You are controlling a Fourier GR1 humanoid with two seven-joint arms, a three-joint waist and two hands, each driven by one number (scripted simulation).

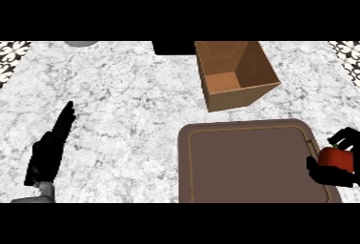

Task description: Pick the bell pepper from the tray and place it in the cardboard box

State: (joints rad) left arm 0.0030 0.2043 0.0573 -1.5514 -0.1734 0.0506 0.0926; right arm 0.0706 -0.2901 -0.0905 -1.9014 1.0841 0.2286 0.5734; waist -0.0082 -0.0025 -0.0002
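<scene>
Head view: the pepper is seen clasped in the right hand, whose fingers and thumb are curled round it, at the right edge of the tray. Whether the pepper is touching the tray cannot be told. The tray is laid at the near right of the worktop. The box is stood open beyond the tray, near the far edge, apart from it and turned slightly askew. The left hand is held near the worktop's left edge, fingers straight and together.
</scene>
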